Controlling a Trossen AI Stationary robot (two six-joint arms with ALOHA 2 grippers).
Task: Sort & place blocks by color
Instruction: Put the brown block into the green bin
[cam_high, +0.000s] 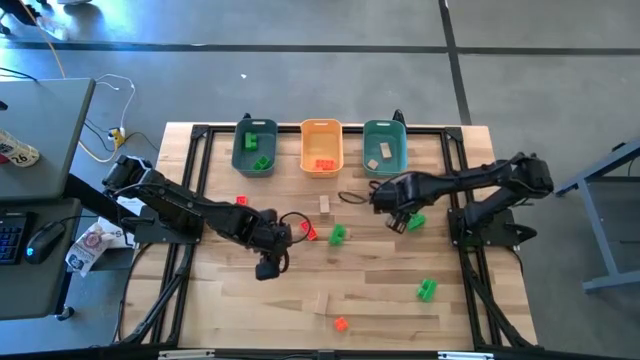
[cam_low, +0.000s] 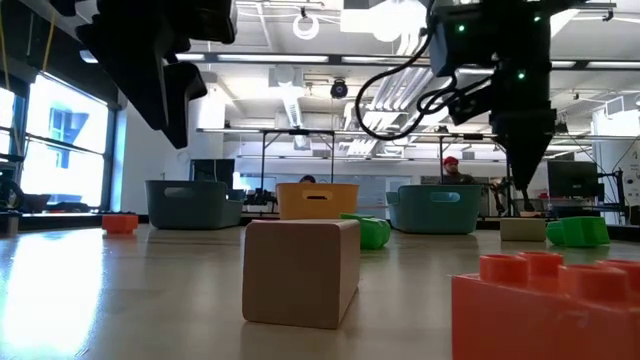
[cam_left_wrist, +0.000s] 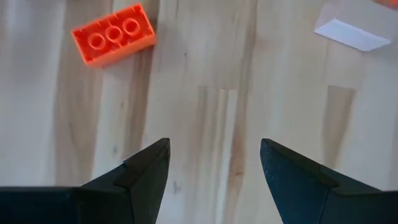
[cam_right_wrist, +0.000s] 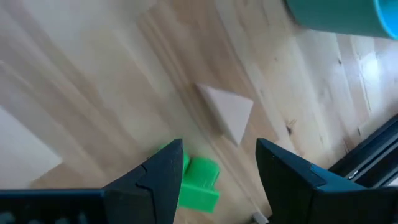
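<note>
Hard plastic and wood, the blocks (cam_high: 337, 235) lie scattered on the counter (cam_high: 220, 300): light, rigid, slick; I'd pinch their flat sides. Left tool (cam_left_wrist: 214, 163) and right tool (cam_right_wrist: 219, 163) both hang released, empty.

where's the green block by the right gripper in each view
High view: green block right of centre, in front of the right teal bin.
Low view: far right, to the right of that bin.
Left wrist view: not in it.
Right wrist view: partly behind one dark finger; the bin at the picture's edge.
Shared landmark: the right teal bin.
</note>
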